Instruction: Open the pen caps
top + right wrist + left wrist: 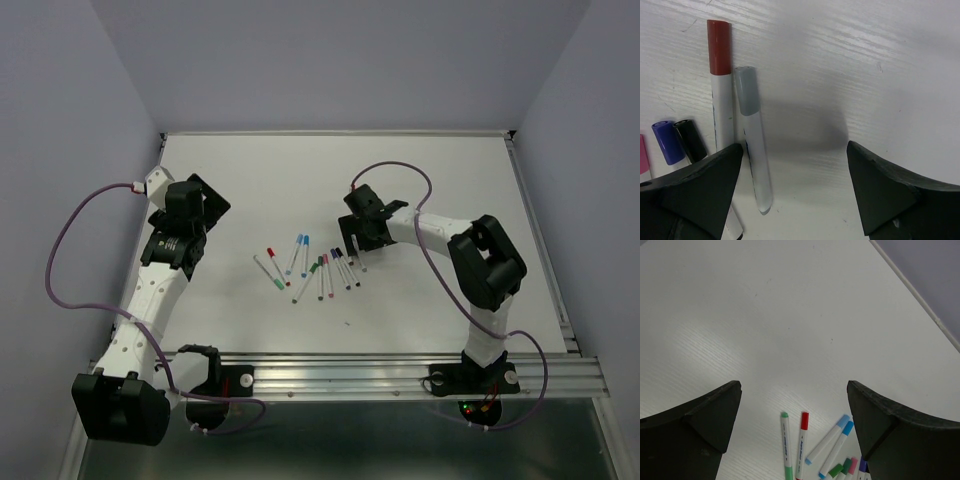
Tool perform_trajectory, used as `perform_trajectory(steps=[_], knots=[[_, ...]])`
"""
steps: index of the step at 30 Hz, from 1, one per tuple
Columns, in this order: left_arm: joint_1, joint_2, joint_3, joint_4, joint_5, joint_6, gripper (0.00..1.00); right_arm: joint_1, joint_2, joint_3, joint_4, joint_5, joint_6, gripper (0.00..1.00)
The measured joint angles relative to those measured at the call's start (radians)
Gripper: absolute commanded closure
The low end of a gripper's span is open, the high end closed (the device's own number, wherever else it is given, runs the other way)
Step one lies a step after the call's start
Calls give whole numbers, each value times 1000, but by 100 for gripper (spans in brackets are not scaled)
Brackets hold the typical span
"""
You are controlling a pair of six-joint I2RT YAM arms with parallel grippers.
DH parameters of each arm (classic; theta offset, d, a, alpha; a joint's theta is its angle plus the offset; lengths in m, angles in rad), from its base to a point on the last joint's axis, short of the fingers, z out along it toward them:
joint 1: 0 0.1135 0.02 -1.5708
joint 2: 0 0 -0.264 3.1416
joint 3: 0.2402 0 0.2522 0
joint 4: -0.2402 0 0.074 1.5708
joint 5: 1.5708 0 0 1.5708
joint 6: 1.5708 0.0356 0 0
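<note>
**White-barrelled pens lay capped between two open grippers**

Some ten pens lay fanned at the middle of the table, their pen caps on. Three were blue and two red; the green ones were hard to count. The right gripper hung over the fan's right end, jaws wide and holding nothing, with a red cap and a grey cap just left of its gap. The left gripper, equally wide and empty, stood well left of the pens.
</note>
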Motion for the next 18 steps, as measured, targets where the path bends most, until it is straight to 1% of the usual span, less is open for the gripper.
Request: perform_trajectory(steps=[1,3,6,9,12,16,18], knots=[[0,0,0,0,0,0,1,0,1,0,1,-7,2,16],[0,0,0,0,0,0,1,0,5,0,5,-19,3,28],[0,0,0,0,0,0,1,0,7,0,13,-38,8,32],[0,0,0,0,0,0,1,0,10,0,21,-53,8,42],[0,0,0,0,0,0,1,0,11,0,25,-62,7,45],[0,0,0,0,-1,0,1,0,13,0,31,-79,6,53],[0,0,0,0,-1,0,1,0,14,0,33,-85,5,53]])
